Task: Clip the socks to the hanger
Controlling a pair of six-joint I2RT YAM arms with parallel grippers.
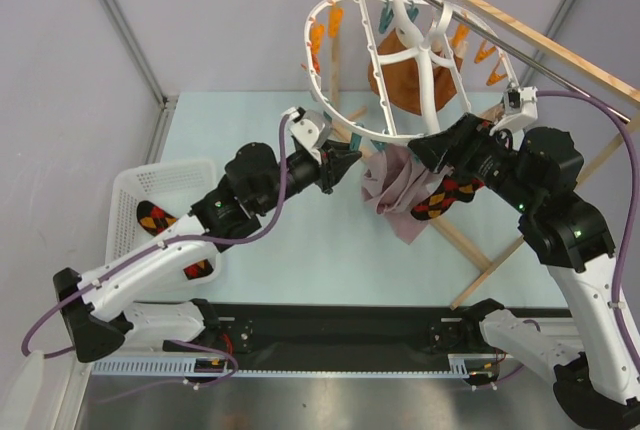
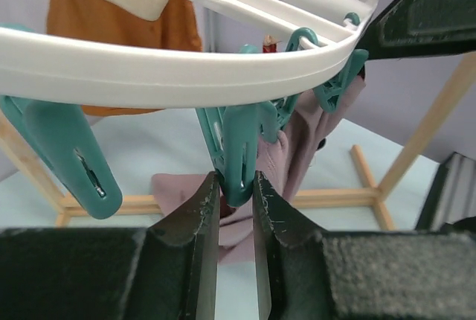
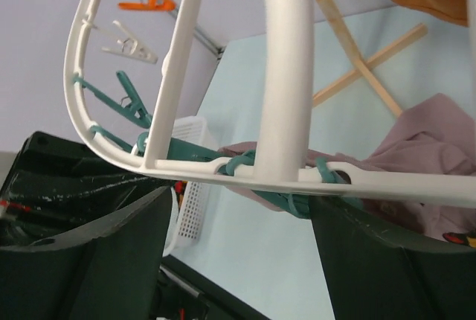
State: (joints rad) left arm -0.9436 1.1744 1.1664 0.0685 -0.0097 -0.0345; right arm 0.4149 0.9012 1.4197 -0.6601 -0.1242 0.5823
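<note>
**Left pincer (image 2: 234, 183) nips a teal clip (image 2: 239, 145); right pincer (image 3: 242, 199) gapes at the hanger (image 2: 149, 74)**

Seen from my left wrist, my two dark fingers (image 2: 197, 219) rise from the bottom edge. They are pressed together on the lower end of the teal clip. That clip dangles from the hanger's white rim, which sweeps across the upper half of the frame. A second teal clip (image 2: 71, 156) hangs free at the left edge. Behind the pinched clip droops a mauve cloth (image 2: 312, 141). An orange-brown garment (image 2: 111, 15) fills the upper left corner.

My right pincer is spread wide. In its wrist view one finger sits at the lower left and the other at the lower right. The rim runs across the frame just beyond them, and a white spoke (image 3: 286, 67) climbs up the middle. Whether either finger touches the rim I cannot tell.

From overhead, the hanger sits tilted in the upper centre, near a wooden rack pole (image 1: 520, 35). My left pincer is at the lower left of its rim and my right pincer at the lower right. One argyle sock (image 1: 447, 193) hangs just below my right pincer at centre right, beside the mauve cloth. Whether a clip holds it I cannot tell. The other sock (image 1: 155, 217) lies in the white basket (image 1: 175, 172) at the left of the frame, well apart from the hanger.
</note>
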